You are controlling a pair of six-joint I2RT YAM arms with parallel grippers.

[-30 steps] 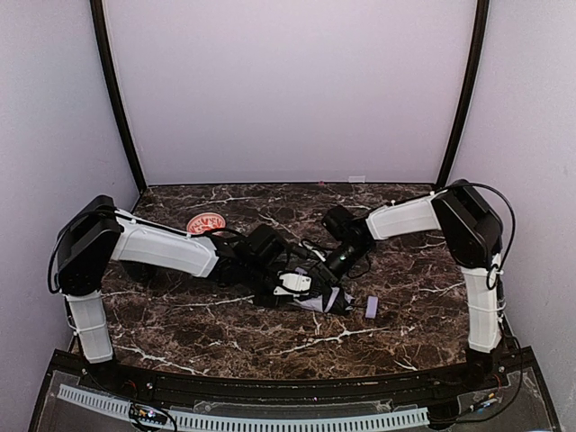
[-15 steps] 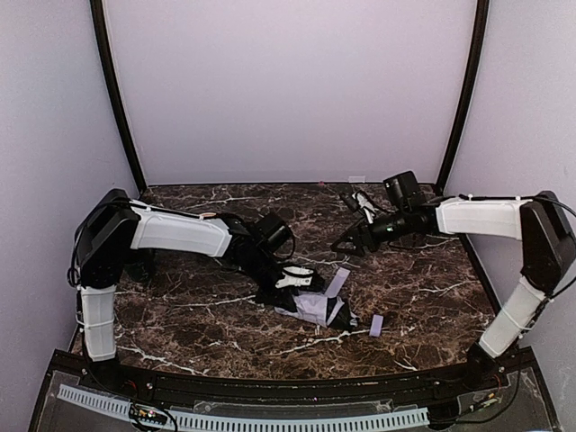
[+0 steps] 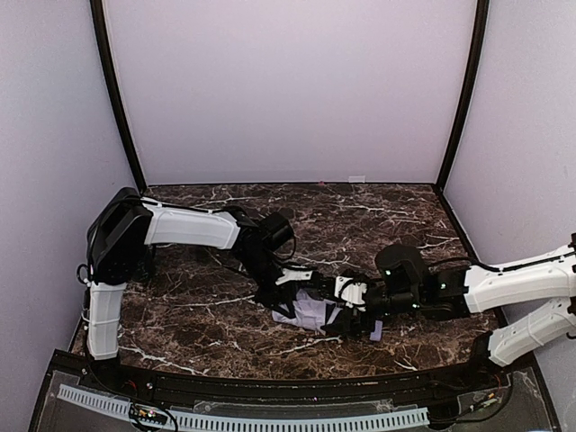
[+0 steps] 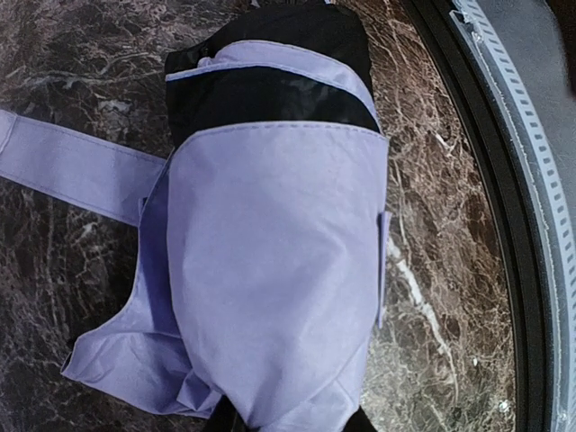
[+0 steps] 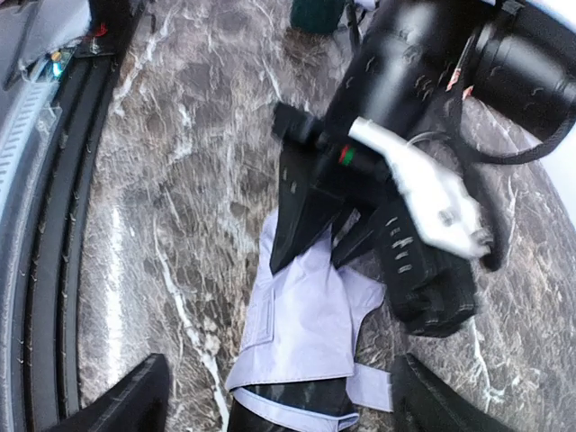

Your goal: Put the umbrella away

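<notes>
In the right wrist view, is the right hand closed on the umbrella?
No: the right hand is open, its fingers wide apart, one on each side of the umbrella.

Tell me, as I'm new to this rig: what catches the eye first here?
The lavender umbrella, folded into a crumpled bundle, lies near the middle of the dark marble table. The left end effector is clamped on its fabric. The right end effector faces it from the right side, jaws wide open and not touching it.
</notes>
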